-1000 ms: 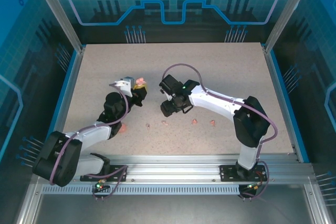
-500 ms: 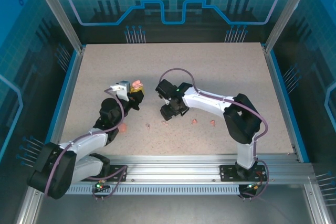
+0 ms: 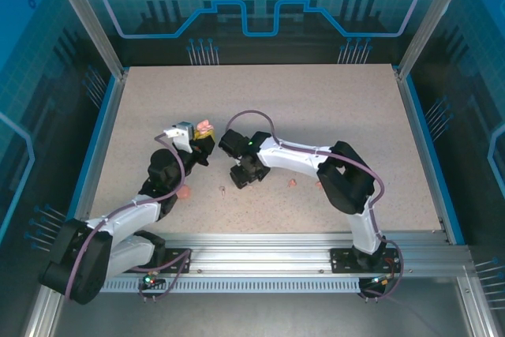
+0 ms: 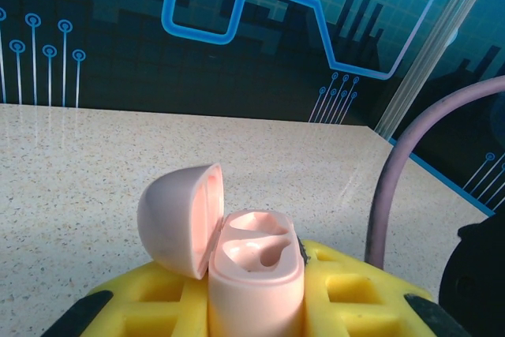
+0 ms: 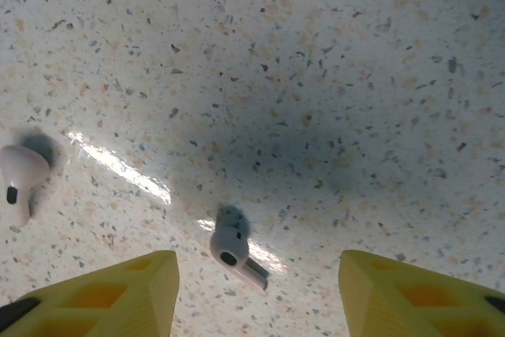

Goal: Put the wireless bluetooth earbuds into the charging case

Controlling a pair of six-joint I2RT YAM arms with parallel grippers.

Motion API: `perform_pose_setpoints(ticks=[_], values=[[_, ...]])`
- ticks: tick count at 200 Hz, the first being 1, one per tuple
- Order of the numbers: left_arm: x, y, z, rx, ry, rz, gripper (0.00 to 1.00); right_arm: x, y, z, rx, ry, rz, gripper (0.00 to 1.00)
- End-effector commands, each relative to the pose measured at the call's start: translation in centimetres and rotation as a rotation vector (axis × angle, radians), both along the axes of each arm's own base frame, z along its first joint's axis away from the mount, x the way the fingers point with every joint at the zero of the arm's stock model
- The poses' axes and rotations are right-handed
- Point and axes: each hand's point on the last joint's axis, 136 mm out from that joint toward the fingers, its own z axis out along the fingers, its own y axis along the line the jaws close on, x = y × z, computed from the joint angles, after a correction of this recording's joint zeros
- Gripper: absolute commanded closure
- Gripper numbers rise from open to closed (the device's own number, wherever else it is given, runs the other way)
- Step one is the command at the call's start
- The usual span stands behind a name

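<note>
My left gripper (image 4: 256, 309) is shut on the pale pink charging case (image 4: 254, 270), held upright above the table. Its lid (image 4: 177, 219) is swung open to the left, and both sockets look empty. From above, the case (image 3: 206, 127) sits at the tip of the left gripper (image 3: 203, 136). My right gripper (image 5: 259, 293) points down at the table, open, with a pale earbud (image 5: 233, 248) lying loose between its yellow fingers (image 5: 118, 297). A second pale earbud (image 5: 21, 173) lies further left. From above, the right gripper (image 3: 241, 177) hovers just right of the case.
More small earbuds lie on the speckled table (image 3: 331, 108) at the front: one (image 3: 223, 189) left of the right gripper, and two (image 3: 293, 182) (image 3: 319, 185) to its right. A round pink object (image 3: 184, 192) rests beside the left forearm. The right arm's purple cable (image 4: 394, 187) arcs close by.
The right arm has swung left and its gripper now covers the earbud that lay at the centre front. Its jaws have narrowed a little. The left gripper has shifted slightly with the case.
</note>
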Motion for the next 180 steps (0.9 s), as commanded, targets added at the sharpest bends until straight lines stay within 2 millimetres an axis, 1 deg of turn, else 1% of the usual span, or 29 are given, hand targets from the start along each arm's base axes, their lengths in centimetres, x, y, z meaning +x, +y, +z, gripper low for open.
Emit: perform_pose_setpoints(ticks=[1,38,135,180], values=[[-0.2,0.3,0.6,0.020,-0.043,0.015,1.00,-0.7,0.3,-0.5,-0.014,0.028,-0.082,0.46],[-0.1,0.3,0.5,0.021,-0.045,0.019,1.00,-1.0,0.1,-1.2,-0.018,0.044,-0.160,0.52],[0.0,0.3,0.6,0.014,-0.049,0.021,1.00,-1.3,0.4,-2.4,-0.014,0.072,-0.201,0.58],[0.0,0.2,0.5,0.008,-0.043,0.018,1.00,-1.2,0.7,-3.0,-0.016,0.075,-0.213,0.61]])
